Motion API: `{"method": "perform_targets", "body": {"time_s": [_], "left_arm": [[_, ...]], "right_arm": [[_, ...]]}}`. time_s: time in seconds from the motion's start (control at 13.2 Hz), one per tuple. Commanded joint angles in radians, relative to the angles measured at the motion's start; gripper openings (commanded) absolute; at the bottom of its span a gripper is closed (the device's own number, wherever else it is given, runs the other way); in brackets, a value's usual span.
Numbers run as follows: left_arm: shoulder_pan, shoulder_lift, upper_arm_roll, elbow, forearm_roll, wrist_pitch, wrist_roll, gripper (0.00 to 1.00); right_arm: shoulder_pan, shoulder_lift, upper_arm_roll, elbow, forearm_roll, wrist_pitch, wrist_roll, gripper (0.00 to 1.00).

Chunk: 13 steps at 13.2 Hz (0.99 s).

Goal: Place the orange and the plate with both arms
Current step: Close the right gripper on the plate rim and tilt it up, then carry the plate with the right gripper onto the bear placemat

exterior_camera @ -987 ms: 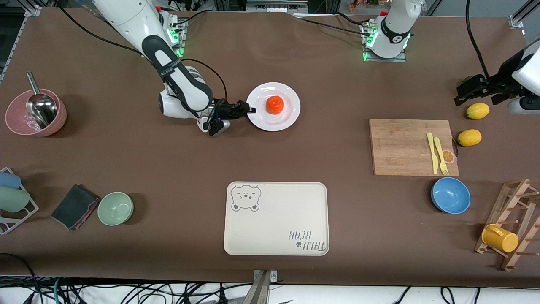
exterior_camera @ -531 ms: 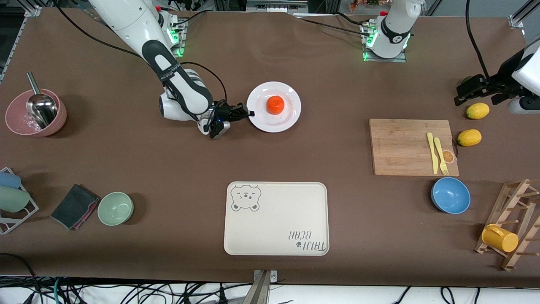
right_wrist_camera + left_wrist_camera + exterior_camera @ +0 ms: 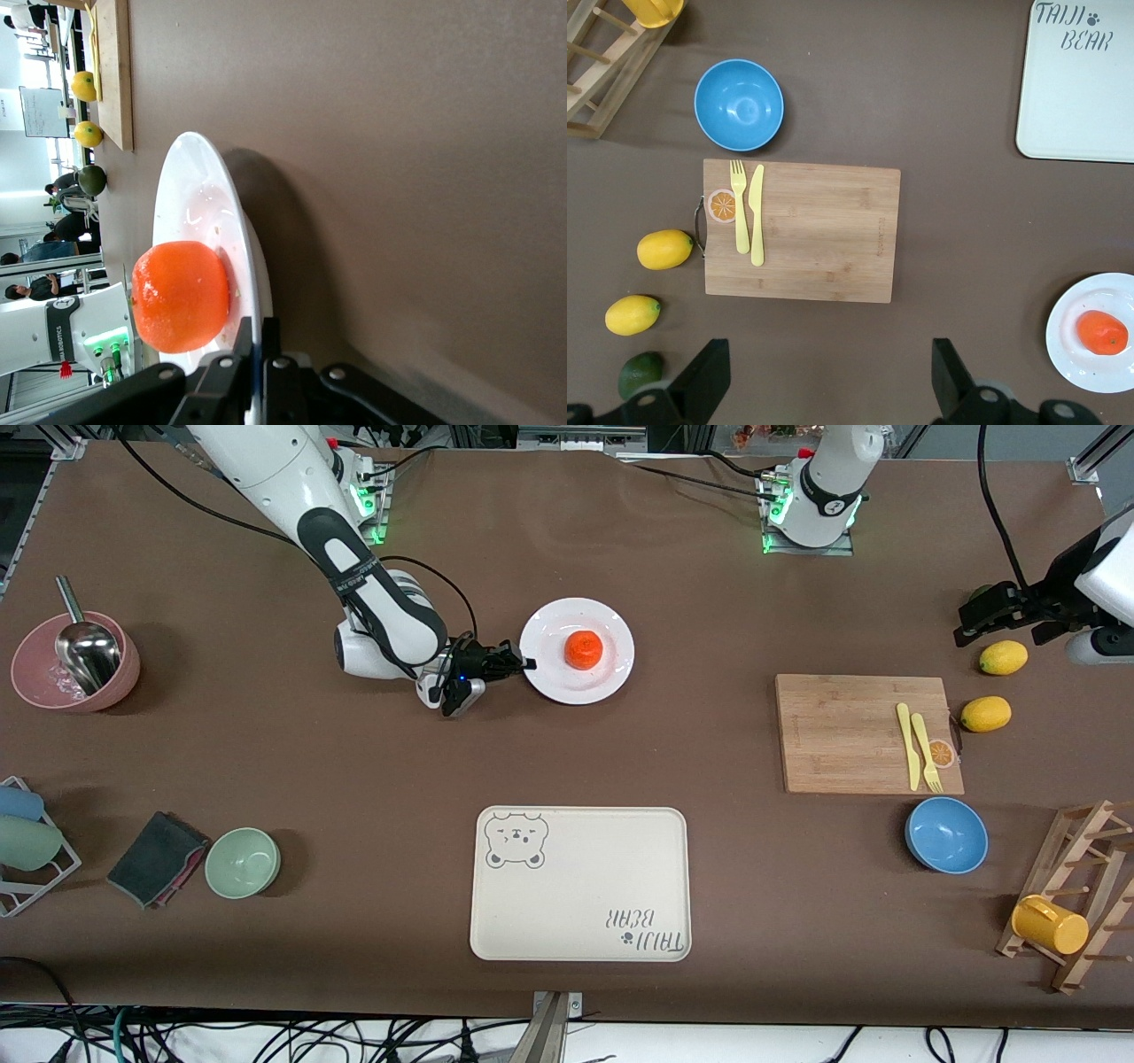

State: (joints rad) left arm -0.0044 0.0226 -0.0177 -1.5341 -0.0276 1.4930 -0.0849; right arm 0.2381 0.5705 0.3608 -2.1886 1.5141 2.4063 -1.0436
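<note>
The orange (image 3: 584, 649) sits on the white plate (image 3: 611, 677), which is in the middle of the table, farther from the front camera than the beige tray. My right gripper (image 3: 524, 662) is shut on the plate's rim at the edge toward the right arm's end. In the right wrist view the fingers (image 3: 268, 341) pinch the rim of the plate (image 3: 199, 190) and the orange (image 3: 181, 296) lies just past them. My left gripper (image 3: 997, 613) is open and empty, up over the table's left arm end near the lemons, and the arm waits there. In the left wrist view both plate (image 3: 1072, 341) and orange (image 3: 1101, 331) show.
A beige bear tray (image 3: 580, 883) lies nearer to the front camera than the plate. A cutting board (image 3: 850, 731) with yellow fork and knife, a blue bowl (image 3: 946, 834) and two lemons (image 3: 1002, 657) lie toward the left arm's end. A green bowl (image 3: 243, 862) and pink bowl (image 3: 75, 662) lie toward the right arm's end.
The plate with the orange has shifted slightly toward the left arm's end, held by my right gripper. The left arm has not moved.
</note>
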Motion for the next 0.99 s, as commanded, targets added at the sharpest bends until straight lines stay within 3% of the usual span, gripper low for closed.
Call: {"method": "perform_targets", "body": {"time_s": [0.0,0.15,0.46,0.76,0.91], "left_arm": [[0.006,0.016,-0.002,0.032,-0.028,-0.008,-0.006,1.0],[0.006,0.016,-0.002,0.031,-0.028,-0.01,-0.006,1.0],[0.007,0.016,-0.002,0.031,-0.028,-0.011,-0.006,1.0],[0.007,0.016,-0.002,0.031,-0.028,-0.013,-0.006,1.0],[0.006,0.016,-0.002,0.031,-0.028,-0.013,-0.006,1.0]], "right_arm": [[-0.019,0.009,0.004,0.038,0.053,-0.025,-0.032,0.0],[-0.026,0.008,0.004,0.056,0.104,-0.036,-0.03,0.0],[-0.04,0.009,0.003,0.142,0.118,-0.035,0.038,0.0],[-0.04,0.084,-0.029,0.338,0.097,-0.027,0.192,0.0],[-0.04,0.175,-0.04,0.485,0.02,-0.027,0.288,0.0]]}}
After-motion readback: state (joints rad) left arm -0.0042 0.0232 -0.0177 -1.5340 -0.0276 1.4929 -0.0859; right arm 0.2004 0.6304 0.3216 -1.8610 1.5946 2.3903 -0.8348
